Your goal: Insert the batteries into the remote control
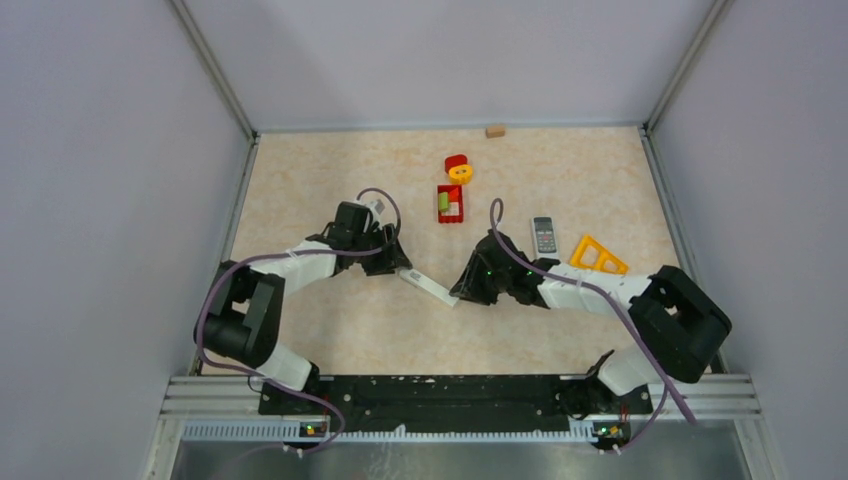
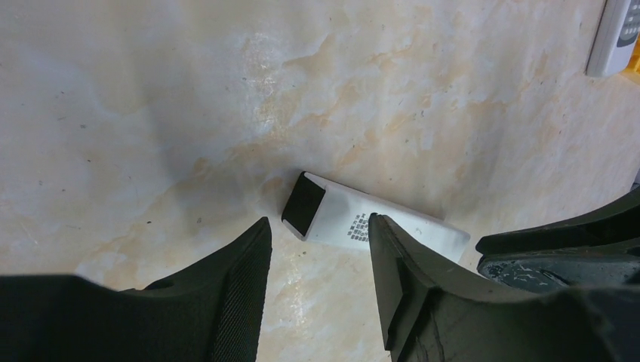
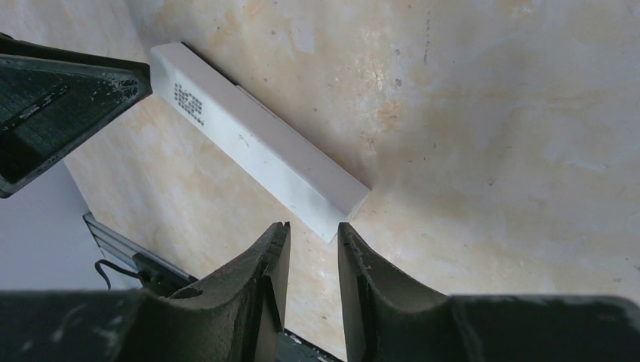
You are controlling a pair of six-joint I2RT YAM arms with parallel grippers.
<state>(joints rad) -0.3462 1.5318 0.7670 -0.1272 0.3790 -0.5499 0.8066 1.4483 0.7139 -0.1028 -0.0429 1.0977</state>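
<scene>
A long white remote (image 1: 428, 288) lies back side up on the table between my two grippers. In the left wrist view its black end (image 2: 303, 205) and printed white body (image 2: 411, 226) lie just ahead of my left gripper (image 2: 317, 226), which is open and empty above it. In the right wrist view the remote (image 3: 256, 143) runs diagonally, its near corner at the tips of my right gripper (image 3: 312, 230), whose jaws stand narrowly apart with nothing held. In the top view the left gripper (image 1: 400, 265) and right gripper (image 1: 462, 292) sit at opposite ends. No batteries show clearly.
A second, grey remote (image 1: 543, 235) lies to the right and also shows in the left wrist view (image 2: 615, 38). A red tray (image 1: 450, 214) holding a green piece, a red and yellow piece (image 1: 458, 168), an orange triangle (image 1: 598, 256) and a tan block (image 1: 495, 130) lie farther back.
</scene>
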